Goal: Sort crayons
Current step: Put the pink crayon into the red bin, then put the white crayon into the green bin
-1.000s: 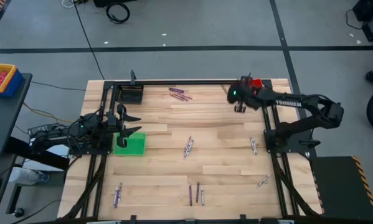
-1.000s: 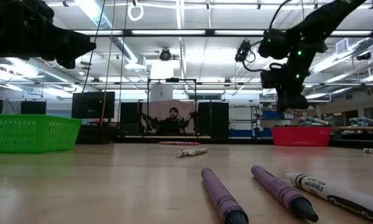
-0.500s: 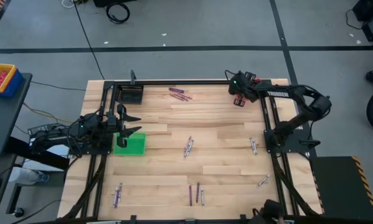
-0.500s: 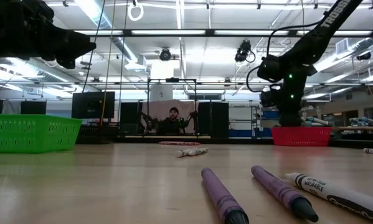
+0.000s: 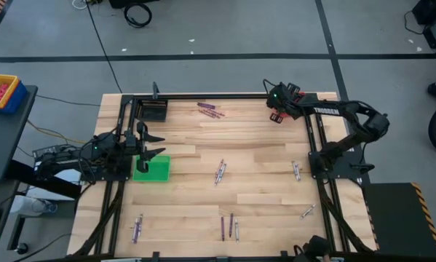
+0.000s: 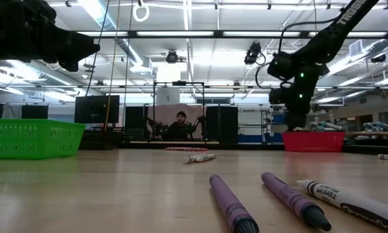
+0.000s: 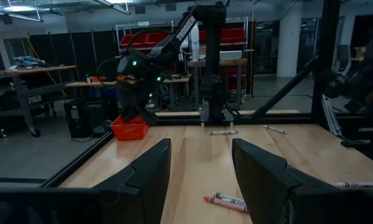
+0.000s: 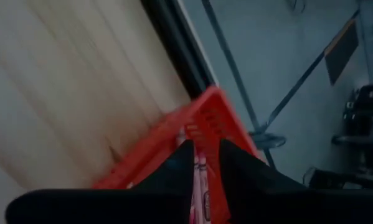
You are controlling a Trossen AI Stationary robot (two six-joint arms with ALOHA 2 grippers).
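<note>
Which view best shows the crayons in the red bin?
Right wrist view: the reddish crayons lie in the red bin, beyond the right gripper fingers. In the high, low and left wrist views they cannot be made out.

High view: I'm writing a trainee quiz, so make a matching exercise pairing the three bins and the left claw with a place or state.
Things:
1. green bin
2. red bin
3. black bin
4. left claw

Places or states:
A. open, holding nothing
B. upper right corner of the table in the high view
C. upper left corner of the table
D. left edge of the table, midway down

Pairs: 1-D, 2-B, 3-C, 4-A
</note>
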